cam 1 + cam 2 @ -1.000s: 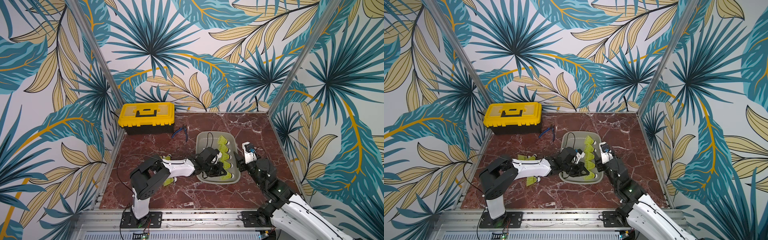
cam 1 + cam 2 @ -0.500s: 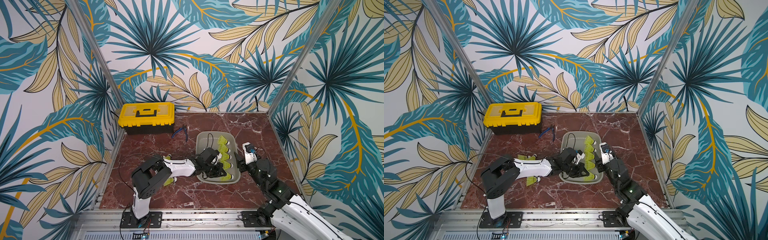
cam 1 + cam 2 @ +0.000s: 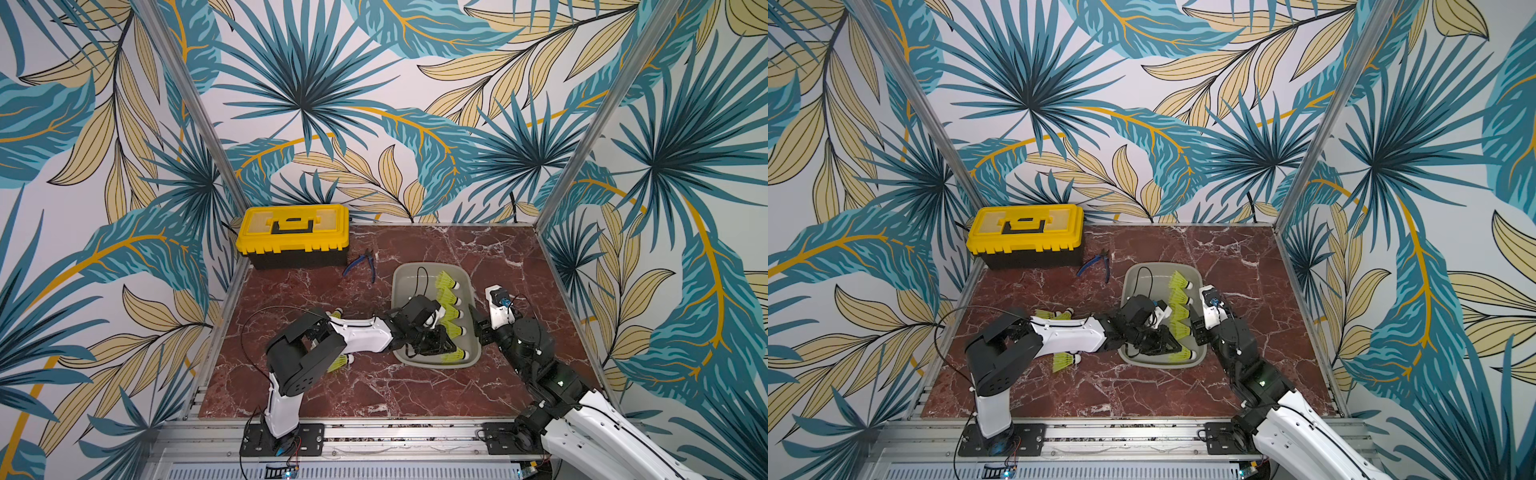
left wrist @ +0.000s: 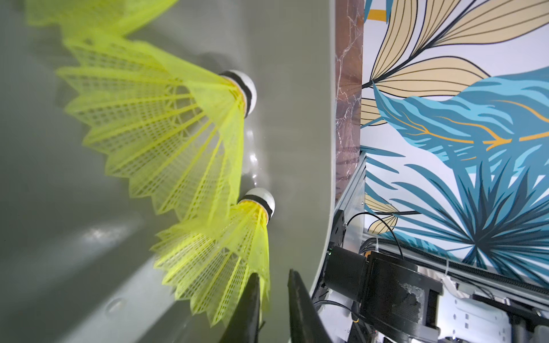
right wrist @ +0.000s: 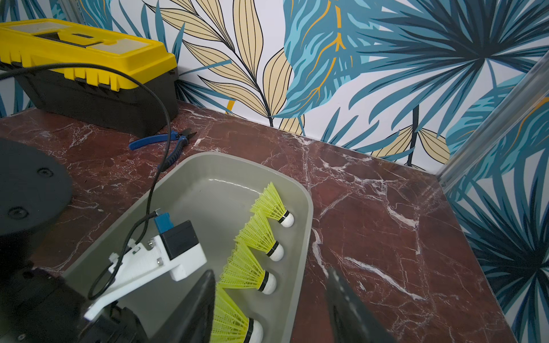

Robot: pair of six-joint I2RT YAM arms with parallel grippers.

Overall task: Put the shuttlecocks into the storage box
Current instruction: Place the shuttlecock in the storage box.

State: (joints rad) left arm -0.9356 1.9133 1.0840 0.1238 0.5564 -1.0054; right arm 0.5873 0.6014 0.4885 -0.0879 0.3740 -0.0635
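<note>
Left claw [image 4: 273, 273]: jaws slightly parted inside the storage box [image 5: 208, 175], a shuttlecock [image 4: 214, 258] skirt edge at their tips. Right claw [image 5: 271, 271]: wide open, empty, straddling the box rim. Five shuttlecocks [image 3: 446, 282] lie in a row in the box between the claws. Loose shuttlecocks [image 3: 338, 363] lie on the desk [image 3: 374, 395], behind the left claw.

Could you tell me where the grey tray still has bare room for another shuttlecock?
Bare: the storage box floor between the shuttlecocks and the rim beside the pliers, at the far end. Crowded: the near end, under the left gripper.
</note>
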